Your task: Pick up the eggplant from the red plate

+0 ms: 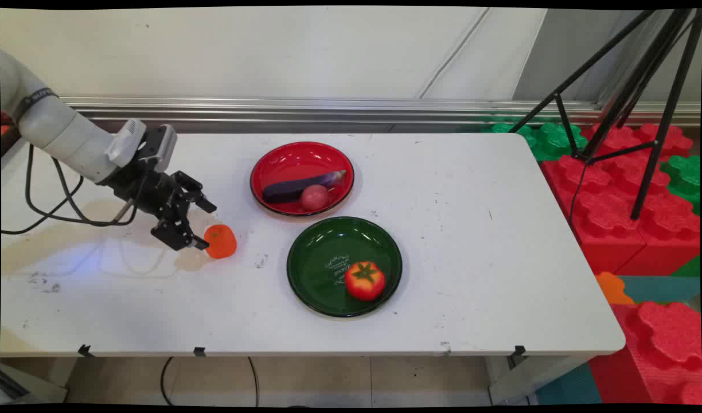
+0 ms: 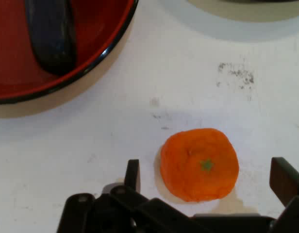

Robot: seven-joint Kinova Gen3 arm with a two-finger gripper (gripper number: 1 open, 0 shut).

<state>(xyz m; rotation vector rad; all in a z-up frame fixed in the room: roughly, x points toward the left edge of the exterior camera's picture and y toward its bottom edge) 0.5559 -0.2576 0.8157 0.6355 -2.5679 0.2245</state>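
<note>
Orange toy fruit (image 1: 219, 241), a mandarin-like piece with a small green star mark on top, sits directly on the white surface (image 1: 471, 241), left of both plates and outside either of them. Black end effector (image 1: 205, 226) is low over the surface at the fruit's left side.

Hand view: fruit (image 2: 199, 164) lies between the two fingers, one finger (image 2: 132, 174) just beside its one flank, the other (image 2: 285, 179) standing clear of the opposite flank. Jaws wide apart, wider than the fruit; nothing held. Cannot tell whether the nearer finger touches the fruit. Fruit appears to rest on the surface, not lifted.

Other contents:
- Red plate (image 1: 270, 166), toward the wall: dark purple eggplant (image 1: 302, 185) and a small pinkish round piece (image 1: 315, 197) touching it. A part of the plate's rim (image 2: 106, 48) and the eggplant's end (image 2: 52, 34) show in the hand view.
- Green plate (image 1: 316, 258), nearer the camera: red-orange tomato (image 1: 365, 280) with green calyx, at its near right side.

Status as judged from layout: three items are already in plates; the orange fruit is the only one loose on the surface. End effector is positioned about it but has not closed, so any grasp, lift or placement of this piece is not yet done.
</note>
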